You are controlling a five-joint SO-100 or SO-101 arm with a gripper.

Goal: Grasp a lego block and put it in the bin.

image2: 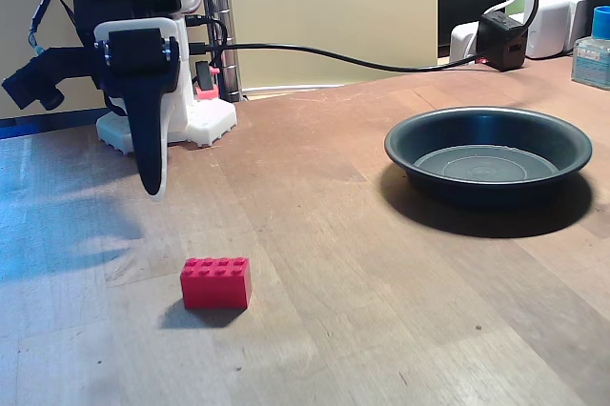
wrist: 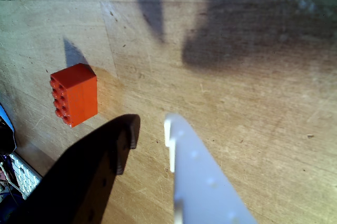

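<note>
Red brick (image2: 216,282) on table, not grasped; pan (image2: 488,156) empty; gripper (wrist: 152,129) spread, above table beside brick.

The setting looks like a home hobby or maker's workspace rather than a lab. A worn, scratched wooden desk (image2: 381,263) carries a small white 3D-printed arm base (image2: 205,120), behind which a plain cream wall (image2: 334,6) rises. Right of the base, at the desk's far edge, loose black cables (image2: 315,51) run to a black power adapter (image2: 501,39), with white plugs (image2: 558,15) and a blue-capped bottle (image2: 593,49) just beyond it.
</note>
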